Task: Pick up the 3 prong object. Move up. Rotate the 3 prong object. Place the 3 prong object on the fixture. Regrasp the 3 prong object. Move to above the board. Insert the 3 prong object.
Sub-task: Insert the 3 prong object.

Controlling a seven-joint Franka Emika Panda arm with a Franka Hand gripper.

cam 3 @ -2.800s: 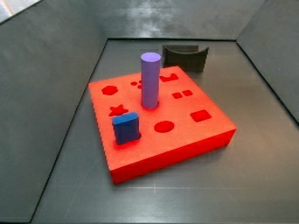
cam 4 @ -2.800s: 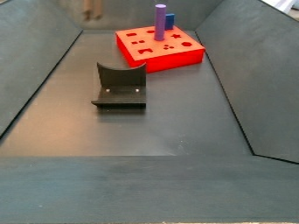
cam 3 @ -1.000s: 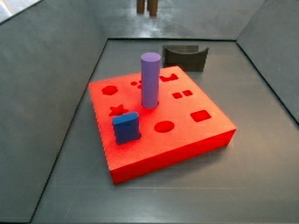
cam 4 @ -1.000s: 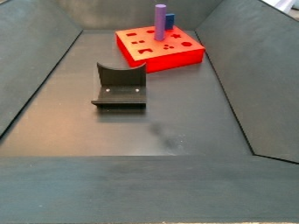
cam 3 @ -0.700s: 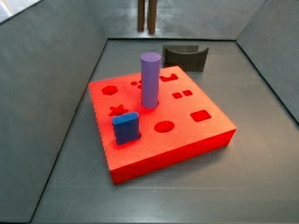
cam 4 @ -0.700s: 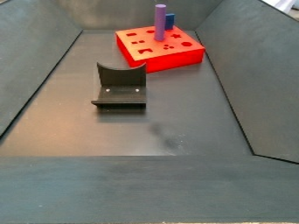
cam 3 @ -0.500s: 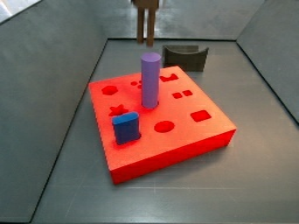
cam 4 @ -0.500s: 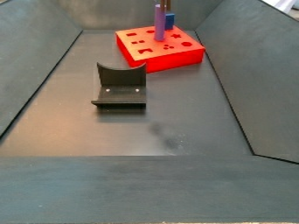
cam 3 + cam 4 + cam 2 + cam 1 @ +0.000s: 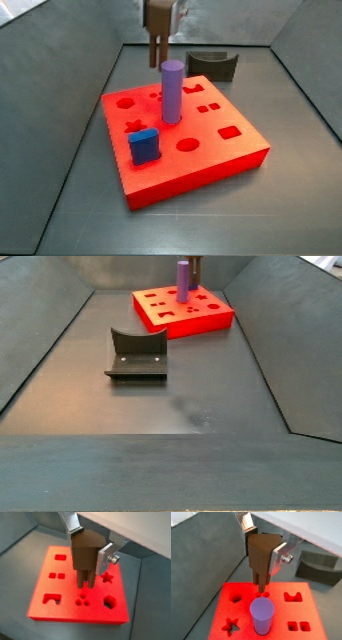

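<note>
Above the red board [image 9: 40, 614], near its far edge in a side view, I have the gripper [image 9: 90, 554] clamped on the 3 prong object [image 9: 85, 559] — the two silver fingers [image 9: 106, 556] press on the flat flanks of its brown body, and its prongs hang straight down, clear of the board's top face as far as I can judge.

Going left to right in that side view: the star and hexagonal cut-outs sit toward the board's left edge, the blue block [image 9: 144, 146] stands near the front left corner, the purple cylinder [image 9: 171, 92] rises from the middle, and the held piece [image 9: 158, 25] hangs just behind and above it. Further right, off the board's far right corner, the fixture [image 9: 213, 65] stands empty on the floor.

In a wrist view the prong tips [image 9: 261, 587] hover close over the three small round holes [image 9: 262, 594], with the cylinder's top just beside them. I read this as the insertion step, with the pick-up, the fixture hand-over and the carry done.

The piece looks rigid, light and smooth — probably moulded plastic or printed. The body should take a firm squeeze, but the prongs are thin and could bend or jam if they meet the hole rims askew. So I judge the present hold on the broad flanks, high on the body and well away from the prongs, to be the right one.
</note>
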